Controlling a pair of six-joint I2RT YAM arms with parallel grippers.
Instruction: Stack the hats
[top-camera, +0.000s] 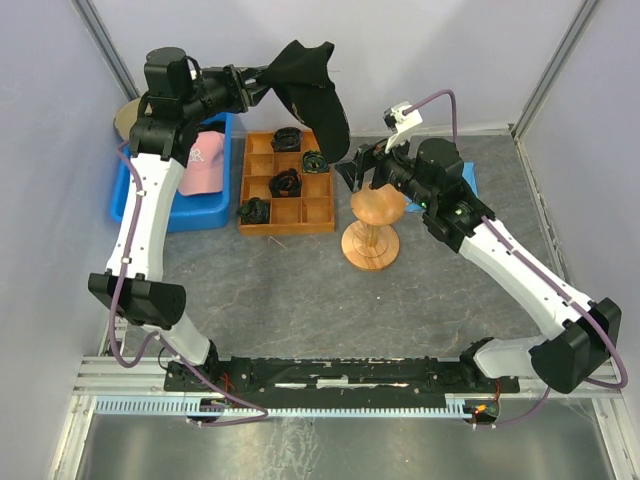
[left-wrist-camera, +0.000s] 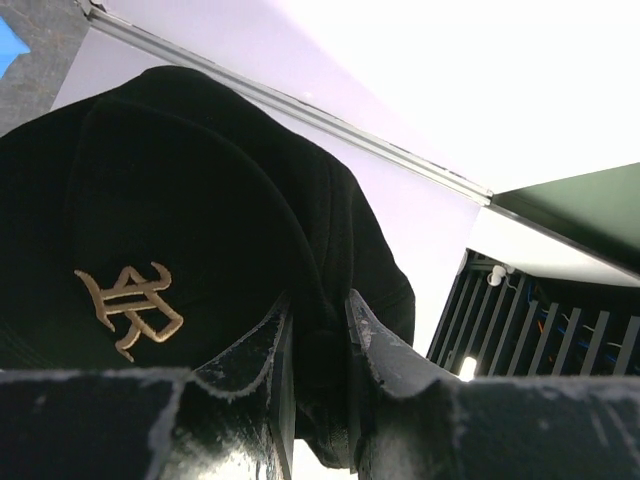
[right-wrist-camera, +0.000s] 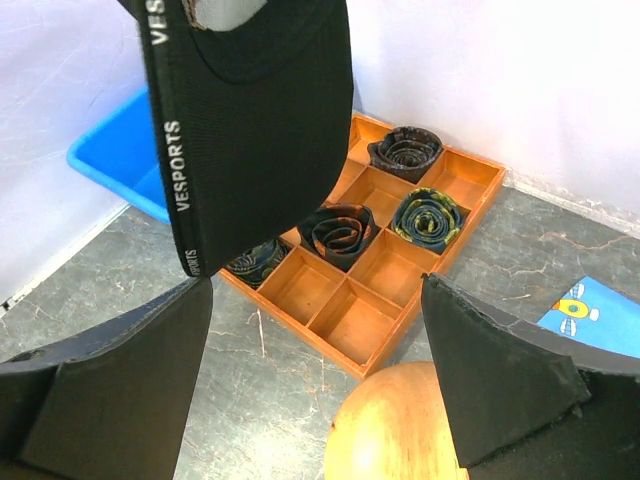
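My left gripper (top-camera: 262, 83) is raised at the back and shut on a black hat (top-camera: 312, 88), which hangs in the air over the wooden tray. In the left wrist view the fingers (left-wrist-camera: 318, 335) pinch the hat's fabric (left-wrist-camera: 180, 200) beside its gold emblem. My right gripper (top-camera: 353, 176) stands open just below that hat, over the round top of a wooden stand (top-camera: 376, 206). In the right wrist view the hat (right-wrist-camera: 265, 110) dangles at upper left, above the left finger, and nothing is between the jaws (right-wrist-camera: 315, 300). A pink hat (top-camera: 203, 163) lies in the blue bin (top-camera: 200, 212).
A wooden divided tray (top-camera: 300, 212) holds several dark coiled bundles (right-wrist-camera: 343, 228). A tan shape (top-camera: 124, 117) shows behind the left arm. A blue printed cloth (right-wrist-camera: 592, 316) lies at the right, behind the right arm. The stand's knob (right-wrist-camera: 400, 430) sits right under the right gripper.
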